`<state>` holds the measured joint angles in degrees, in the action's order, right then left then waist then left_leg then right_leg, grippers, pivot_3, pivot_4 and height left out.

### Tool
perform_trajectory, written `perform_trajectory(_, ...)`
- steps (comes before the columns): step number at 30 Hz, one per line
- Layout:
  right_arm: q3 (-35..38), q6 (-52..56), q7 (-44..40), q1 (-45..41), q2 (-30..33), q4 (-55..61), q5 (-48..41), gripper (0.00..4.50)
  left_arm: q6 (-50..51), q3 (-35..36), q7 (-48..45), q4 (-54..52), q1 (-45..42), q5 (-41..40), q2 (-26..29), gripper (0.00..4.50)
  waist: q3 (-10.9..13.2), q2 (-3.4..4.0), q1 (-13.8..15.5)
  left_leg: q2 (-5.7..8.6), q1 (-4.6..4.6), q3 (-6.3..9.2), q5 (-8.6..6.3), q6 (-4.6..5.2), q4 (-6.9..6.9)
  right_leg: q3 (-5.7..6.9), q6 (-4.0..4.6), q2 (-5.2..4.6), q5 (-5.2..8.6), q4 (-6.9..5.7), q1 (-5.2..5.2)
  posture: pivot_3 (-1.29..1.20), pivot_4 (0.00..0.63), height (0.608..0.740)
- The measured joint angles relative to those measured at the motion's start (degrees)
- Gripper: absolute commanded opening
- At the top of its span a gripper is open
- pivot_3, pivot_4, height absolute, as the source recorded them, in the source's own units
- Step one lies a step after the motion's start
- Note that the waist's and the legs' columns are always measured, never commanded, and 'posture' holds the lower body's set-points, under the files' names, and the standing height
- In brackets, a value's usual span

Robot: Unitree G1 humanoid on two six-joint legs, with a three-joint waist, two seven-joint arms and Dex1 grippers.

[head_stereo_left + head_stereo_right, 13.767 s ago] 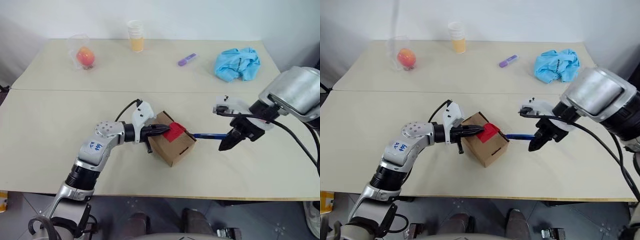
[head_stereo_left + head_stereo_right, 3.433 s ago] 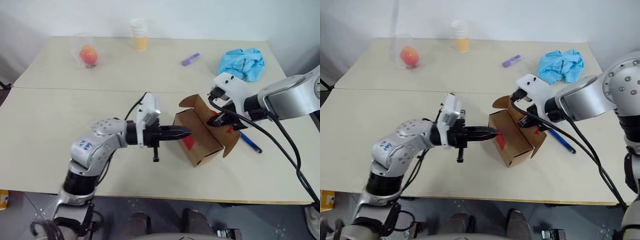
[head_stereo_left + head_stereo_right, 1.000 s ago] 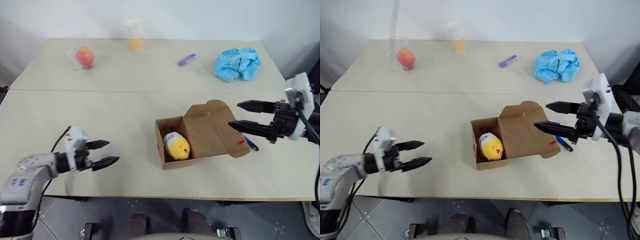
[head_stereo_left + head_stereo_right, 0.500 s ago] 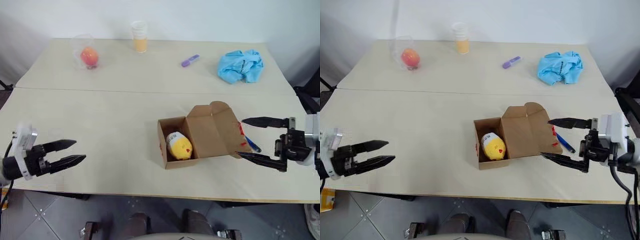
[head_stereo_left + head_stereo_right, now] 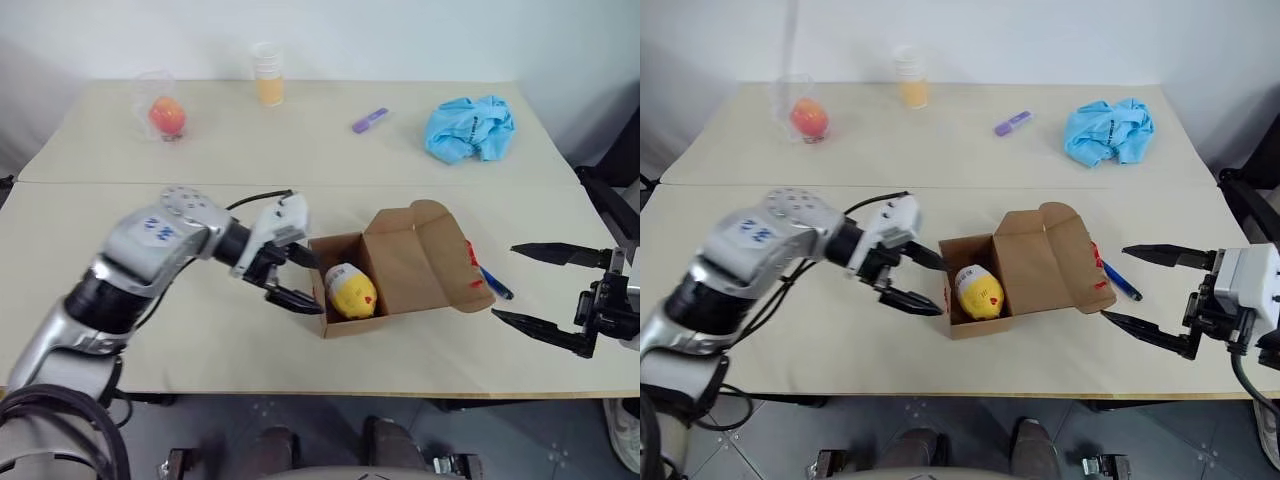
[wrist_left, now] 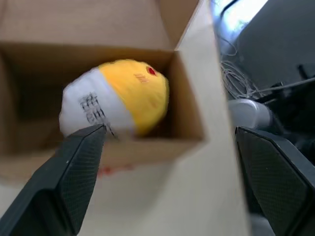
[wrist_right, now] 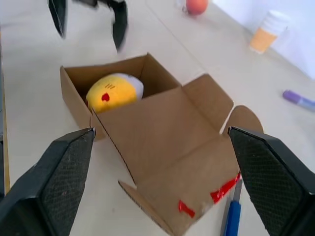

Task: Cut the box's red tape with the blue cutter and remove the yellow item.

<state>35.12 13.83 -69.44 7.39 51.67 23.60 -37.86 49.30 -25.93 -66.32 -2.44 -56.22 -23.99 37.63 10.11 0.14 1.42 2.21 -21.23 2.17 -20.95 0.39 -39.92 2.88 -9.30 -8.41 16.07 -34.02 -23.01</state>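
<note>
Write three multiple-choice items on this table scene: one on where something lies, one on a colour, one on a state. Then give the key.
1. Where is the round yellow item?
A. Inside the open brown cardboard box
B. On the crumpled light-blue cloth
C. Beside the cup of orange liquid

2. What colour is the short marker on the far half of the table?
A. Green
B. Purple
C. Black

3. How does the left gripper stand?
A. Shut on the slim blue cutter
B. Shut on the box flap
C. Open, beside the box, holding nothing

Key:
1 A: both wrist views show it between the box walls.
2 B: it lies purple between cup and cloth.
3 C: its fingers stand apart at the box's side; the cutter lies by the flap with cut red tape.
</note>
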Motion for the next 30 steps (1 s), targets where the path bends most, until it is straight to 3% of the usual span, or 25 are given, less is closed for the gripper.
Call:
perform_trajectory(3, -0.17, 1.08, 1.89, 0.90, -0.62, 2.52, -0.52, 4.50, -3.88, -1.68, 2.12, 4.61, -2.11, 4.54, -4.99, 4.46, 0.01, -0.01, 0.12, 0.03, -0.03, 0.01, 0.01, 0.05, -0.04, -0.03, -0.07, -0.01, -0.04, 0.04, 0.04, 0.00, 0.150, 0.740)
perform_trajectory(12, -0.08, 2.91, 5.24, 3.07, -0.82, 5.63, -1.91, 4.50, -9.90, -7.24, -0.49, 10.86, -2.23, 12.64, -9.84, 4.46, 0.01, -0.02, 0.18, 0.03, 0.00, 0.05, 0.02, 0.05, -0.09, 0.00, -0.08, -0.01, -0.04, 0.03, 0.11, 0.00, 0.150, 0.740)
perform_trajectory(15, -0.02, 3.09, 5.77, 3.89, -0.84, 6.37, -1.93, 4.50, -13.00, -8.48, -0.38, 14.80, -3.13, 15.98, -12.49, 3.87, 0.01, -0.02, 0.46, 0.06, 0.00, 0.10, 0.03, 0.08, -0.13, 0.02, -0.14, -0.02, -0.08, 0.08, 0.19, 0.00, 0.150, 0.740)
perform_trajectory(23, -0.02, 2.66, 6.98, 4.47, -1.77, 7.49, -1.84, 4.50, -17.51, -7.73, -1.33, 17.39, -3.47, 18.92, -14.06, 1.54, 0.01, -0.02, 0.32, 0.05, 0.02, 0.19, 0.03, 0.09, -0.16, 0.02, -0.16, -0.02, -0.09, 0.07, 0.20, 0.00, 0.150, 0.740)
perform_trajectory(27, -0.40, 2.36, 7.37, 4.34, -2.91, 7.47, -1.71, 4.50, -18.21, -2.00, -1.31, 18.69, -2.55, 16.56, -15.44, 0.48, 0.01, -0.02, 0.19, 0.04, 0.03, 0.29, 0.04, 0.09, -0.16, 0.01, -0.17, -0.03, -0.09, 0.06, 0.20, 0.00, 0.150, 0.740)
perform_trajectory(30, -1.14, 2.51, 8.11, 3.51, -3.83, 7.41, -2.36, 4.50, -19.20, 5.01, -2.02, 18.70, -1.21, 11.92, -16.67, 0.03, 0.01, -0.02, 0.11, 0.03, 0.04, 0.41, 0.04, 0.09, -0.16, 0.01, -0.17, -0.03, -0.09, 0.06, 0.19, 0.00, 0.150, 0.740)
